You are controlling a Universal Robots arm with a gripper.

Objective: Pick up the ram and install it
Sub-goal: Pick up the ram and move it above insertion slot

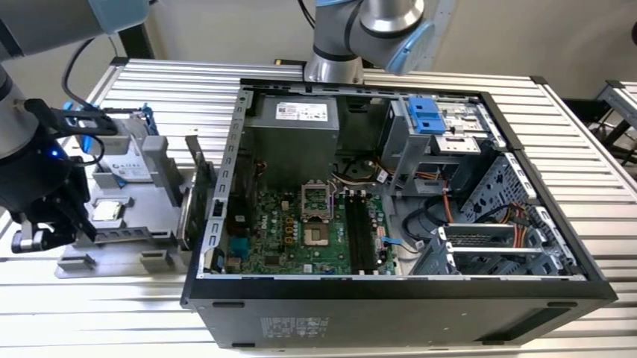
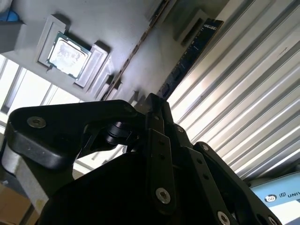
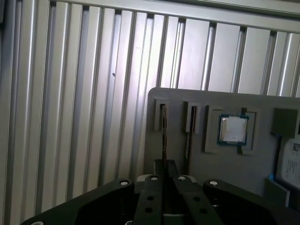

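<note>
Ram (image 2: pixel 190 56) held above grey tray (image 3: pixel 267 159)

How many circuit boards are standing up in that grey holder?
1. The ram is in the gripper, and the slot farthest from the silver chip is empty; another board stands in the next slot, nearer the chip. Others may be hidden.

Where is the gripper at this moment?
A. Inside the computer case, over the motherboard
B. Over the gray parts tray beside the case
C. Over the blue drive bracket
B: in the exterior view the gripper hangs over the gray tray, outside the computer case.
</note>
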